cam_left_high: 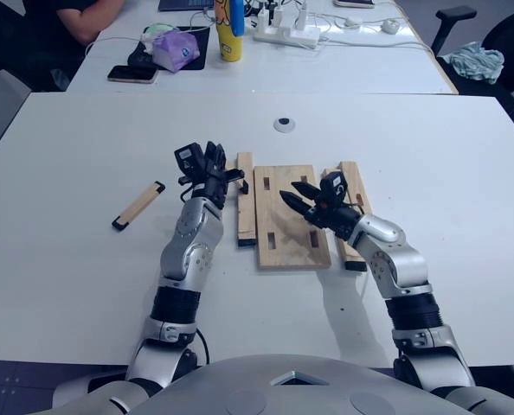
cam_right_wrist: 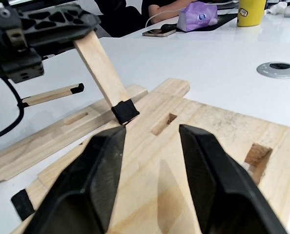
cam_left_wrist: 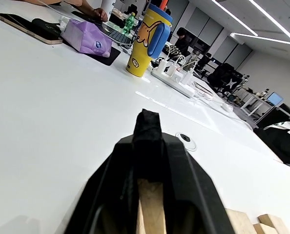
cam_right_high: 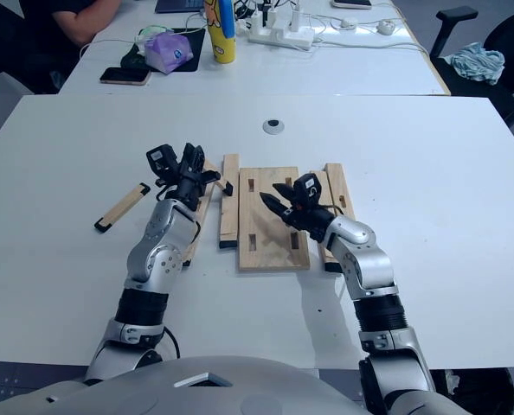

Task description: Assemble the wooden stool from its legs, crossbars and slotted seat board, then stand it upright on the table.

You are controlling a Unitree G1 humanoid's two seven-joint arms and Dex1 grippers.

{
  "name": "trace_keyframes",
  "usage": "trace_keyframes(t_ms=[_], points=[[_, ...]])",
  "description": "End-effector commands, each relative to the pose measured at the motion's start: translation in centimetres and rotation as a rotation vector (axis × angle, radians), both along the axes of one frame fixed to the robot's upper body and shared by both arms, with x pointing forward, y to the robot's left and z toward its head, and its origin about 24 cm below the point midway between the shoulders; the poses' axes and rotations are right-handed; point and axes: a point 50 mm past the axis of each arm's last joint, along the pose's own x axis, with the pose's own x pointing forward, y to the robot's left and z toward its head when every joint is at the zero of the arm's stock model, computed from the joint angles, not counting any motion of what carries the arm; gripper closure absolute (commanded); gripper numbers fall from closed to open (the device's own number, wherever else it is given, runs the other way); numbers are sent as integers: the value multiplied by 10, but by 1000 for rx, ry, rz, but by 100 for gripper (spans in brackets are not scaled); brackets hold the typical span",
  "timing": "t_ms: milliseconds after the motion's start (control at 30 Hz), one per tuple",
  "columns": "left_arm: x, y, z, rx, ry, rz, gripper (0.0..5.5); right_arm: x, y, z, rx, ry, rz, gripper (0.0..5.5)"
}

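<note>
On the table [cam_left_high: 439,190], near its middle, the board [cam_left_high: 296,251] lies flat with its slots up. Over the leg just left of it a stick [cam_right_wrist: 103,73] hangs tilted. Its black-capped lower end is close to that leg; I cannot tell whether it touches the wood. The left gripper [cam_left_high: 212,164] is pinched on the stick's upper end. The right gripper [cam_right_wrist: 150,129] hovers low over the board, fingers spread, holding nothing. A leg [cam_left_high: 245,199] lies just beside the board's left side, and more pieces [cam_left_high: 354,177] lie along its right. One bar [cam_left_high: 138,206] lies well apart to the left.

By their look the parts are dry softwood: light, stiff, not fragile, and rough enough to grip well. A stick held at one end will likely lever in the fingers when pushed into a slot, so a hold nearer its middle seems better. The board looks light enough to slide on the smooth top. The free gripper would best press on bare wood between slots.
</note>
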Motion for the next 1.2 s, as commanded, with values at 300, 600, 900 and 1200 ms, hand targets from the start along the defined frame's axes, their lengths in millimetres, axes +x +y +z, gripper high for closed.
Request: trace_keyframes(t_ms=[300, 600, 900, 1200], points=[[-19, 0, -44, 358, 196, -33, 505, -2, -2, -1, -57, -13, -54, 347], [-31, 10, -56, 447, 228, -45, 505, -14, -2, -6, -98, -33, -107, 347], [-39, 23, -33, 498, -60, -89, 505, -9, -6, -3, -110, -54, -135, 347], [-42, 23, -47, 525, -59, -186, 505, -4, -4, -2, -118, -68, -137, 347]])
